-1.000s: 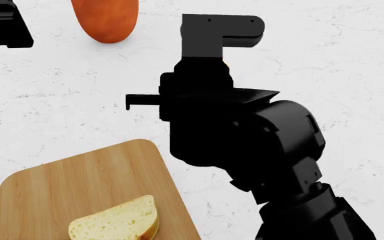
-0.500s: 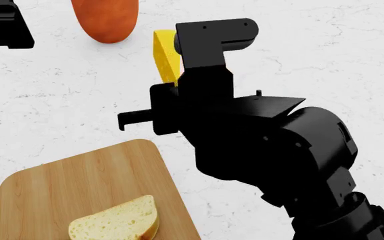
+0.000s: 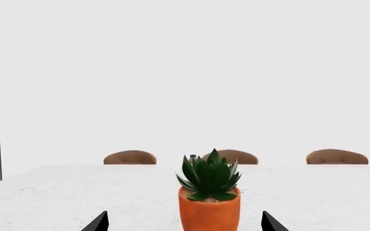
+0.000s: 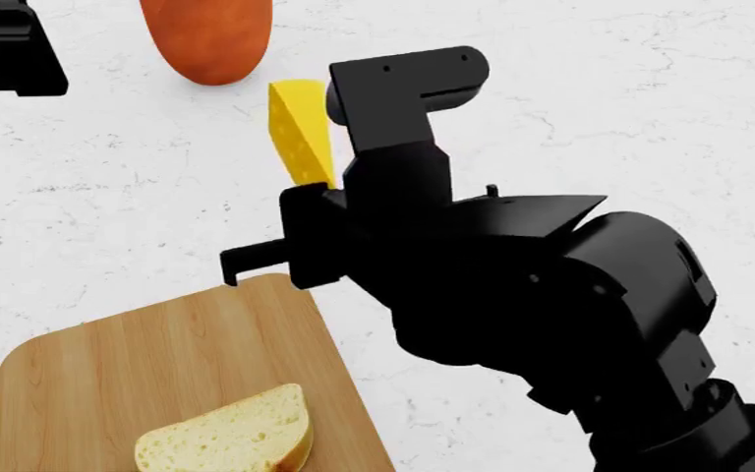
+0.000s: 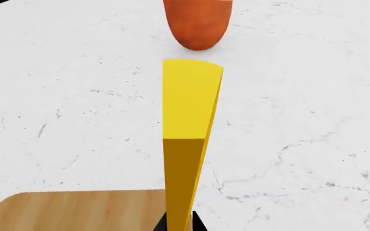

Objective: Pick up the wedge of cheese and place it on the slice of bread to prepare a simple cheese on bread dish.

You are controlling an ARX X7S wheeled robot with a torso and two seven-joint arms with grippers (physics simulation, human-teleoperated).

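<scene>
One hand, my right hand (image 4: 315,187), grips the wedge of cheese (image 4: 299,131) on edge at upper centre, clear of the desk (image 4: 640,108), for carrying to the slice of bread (image 4: 229,433) at lower left; my left hand (image 3: 183,226) sits released.

Open counter (image 4: 588,108) beside orange pot (image 4: 207,39)

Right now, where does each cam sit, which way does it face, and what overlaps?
Head: on the head, looking down at the cutting board, slice of bread, wedge of cheese; right arm fills centre, left gripper in the corner.
Left wrist: level across the table at the potted plant and chairs; two fingertips show.
Right wrist: along the held cheese toward the pot.
Shared: cheese, board corner, orange pot in head and right wrist.
</scene>
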